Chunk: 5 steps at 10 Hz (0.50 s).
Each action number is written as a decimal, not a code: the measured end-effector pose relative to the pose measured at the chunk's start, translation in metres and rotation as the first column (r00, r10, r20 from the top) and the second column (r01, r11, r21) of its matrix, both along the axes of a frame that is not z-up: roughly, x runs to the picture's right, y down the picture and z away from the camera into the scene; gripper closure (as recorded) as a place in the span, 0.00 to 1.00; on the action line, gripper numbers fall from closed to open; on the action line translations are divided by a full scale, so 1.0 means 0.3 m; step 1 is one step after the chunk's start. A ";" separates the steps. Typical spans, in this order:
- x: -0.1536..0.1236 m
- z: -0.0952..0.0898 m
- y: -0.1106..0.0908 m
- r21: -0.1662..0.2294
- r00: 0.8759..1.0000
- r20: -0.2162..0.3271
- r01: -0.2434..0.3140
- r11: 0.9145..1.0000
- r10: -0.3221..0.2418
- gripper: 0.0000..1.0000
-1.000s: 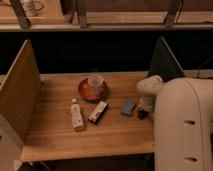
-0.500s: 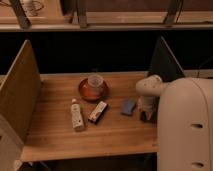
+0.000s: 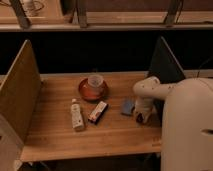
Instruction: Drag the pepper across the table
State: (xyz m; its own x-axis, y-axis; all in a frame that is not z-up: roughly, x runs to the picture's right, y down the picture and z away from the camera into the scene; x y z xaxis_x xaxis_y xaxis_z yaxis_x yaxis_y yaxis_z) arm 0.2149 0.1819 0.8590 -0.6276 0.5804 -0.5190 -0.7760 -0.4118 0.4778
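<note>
The pepper (image 3: 139, 119) shows as a small dark red-brown bit on the light wooden table (image 3: 55, 135), right of centre, mostly covered by my arm. My gripper (image 3: 140, 116) points down from the white arm at the right and is shut on the pepper. The blue block (image 3: 128, 106) lies just left of the gripper, close to it.
A red-and-white flat box (image 3: 98, 111) and a white bottle (image 3: 76, 115) lie mid-table. A red dish (image 3: 85, 92) with a pale cup (image 3: 95, 81) stands behind them. Upright side panels (image 3: 20, 95) close off the left and right edges. My white body (image 3: 187, 130) fills the front right.
The gripper has moved across to the pepper beside the blue block and closed on it. The other objects have not moved.
</note>
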 end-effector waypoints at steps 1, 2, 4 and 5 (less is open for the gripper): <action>-0.040 -0.006 0.011 -0.006 0.999 0.028 0.016 1.000 -0.015 1.00; -0.069 -0.010 0.016 -0.009 0.999 0.047 0.028 1.000 -0.027 1.00; -0.133 -0.014 0.020 -0.008 0.994 0.088 0.061 0.998 -0.060 1.00; -0.167 -0.015 0.018 -0.004 0.991 0.109 0.084 0.996 -0.083 1.00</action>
